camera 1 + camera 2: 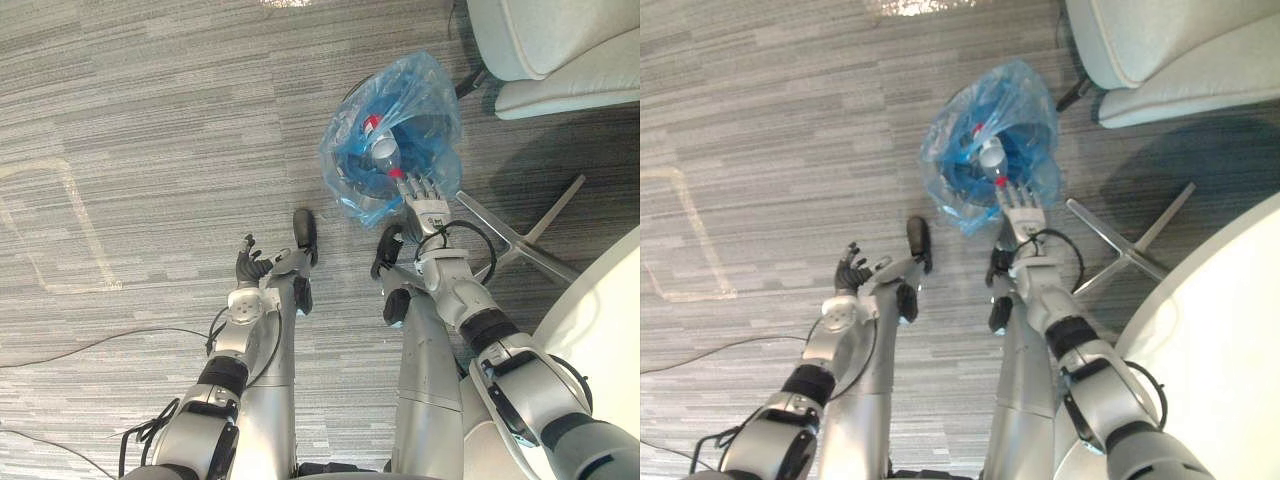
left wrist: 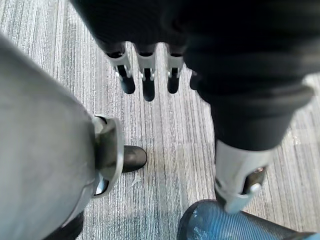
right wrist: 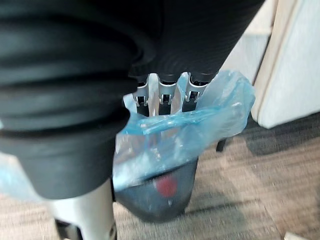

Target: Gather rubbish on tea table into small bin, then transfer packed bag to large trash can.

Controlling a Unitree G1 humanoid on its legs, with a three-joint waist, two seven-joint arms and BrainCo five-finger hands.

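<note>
Right hand (image 1: 425, 205) sits at the near rim of the blue bag (image 1: 400, 100), which lines the small bin (image 3: 145, 205) on the carpet (image 1: 150, 150); whether it pinches the film, you cannot tell. Bottle (image 1: 384, 152) lies inside the bag. Left hand (image 1: 250, 262) hangs loose, spread, empty. Gather the whole rim before you lift, or rubbish may spill. Chair (image 1: 560, 50) stands just beside the bin; table (image 1: 610, 330) edge at right.

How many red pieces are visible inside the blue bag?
2. One red piece lies beyond the clear bottle, the other on its near side, close to the right hand. The blue bag may hide more.
</note>
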